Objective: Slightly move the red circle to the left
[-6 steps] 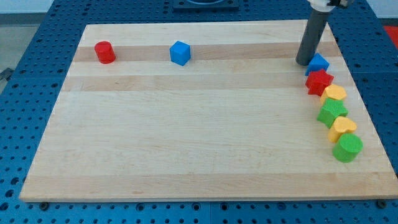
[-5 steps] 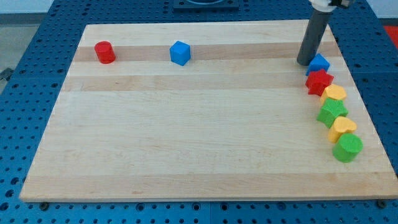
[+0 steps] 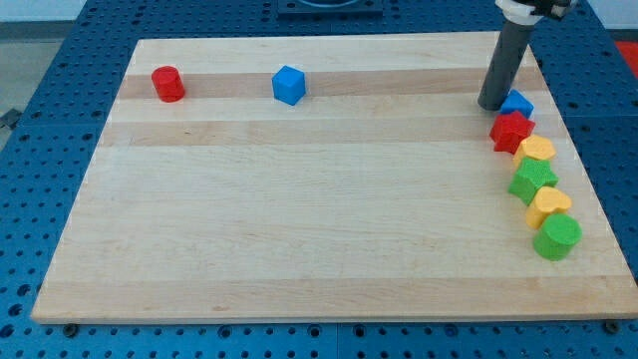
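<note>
The red circle (image 3: 167, 84) sits near the top-left corner of the tabletop (image 3: 299, 219), well apart from everything but the blue cube (image 3: 288, 85), which lies to its right along the same top band. My tip (image 3: 491, 104) is far off at the view's right, near the top-right corner, just beside or touching a second blue block (image 3: 516, 103) that it partly hides. So the red circle lies far to the left of my tip, almost level with it, with the blue cube standing between them on that line. There is no pincer on this rig, only the rod, so nothing is open, closed or held. To nudge the circle left, I judge my tip must cross the board, skirt the blue cube and come in on the circle's right side. Below the second blue block a column runs down the right edge: red star (image 3: 511, 131), yellow block (image 3: 537, 150), green star (image 3: 532, 179), another yellow block (image 3: 548, 205), green cylinder (image 3: 556, 236). No containers are here.
</note>
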You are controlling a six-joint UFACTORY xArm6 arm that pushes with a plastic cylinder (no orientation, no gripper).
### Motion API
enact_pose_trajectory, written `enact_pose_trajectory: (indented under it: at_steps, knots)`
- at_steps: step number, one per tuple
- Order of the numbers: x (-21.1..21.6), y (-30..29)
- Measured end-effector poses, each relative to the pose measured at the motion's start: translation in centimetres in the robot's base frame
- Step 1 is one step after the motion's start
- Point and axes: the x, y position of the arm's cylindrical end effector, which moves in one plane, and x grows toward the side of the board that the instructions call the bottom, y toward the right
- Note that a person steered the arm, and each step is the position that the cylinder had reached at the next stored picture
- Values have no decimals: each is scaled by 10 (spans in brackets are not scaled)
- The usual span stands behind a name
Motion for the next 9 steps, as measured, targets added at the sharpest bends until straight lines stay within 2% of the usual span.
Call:
enact_pose_trajectory:
  at_steps: [1, 3, 4, 5, 6, 7, 8, 9]
  knots:
    - [-29, -32]
    - [-40, -42]
    - [-61, -49]
    - [-93, -91]
    - [-115, -155]
    - [-112, -267]
    - [-82, -379]
    - [-38, -428]
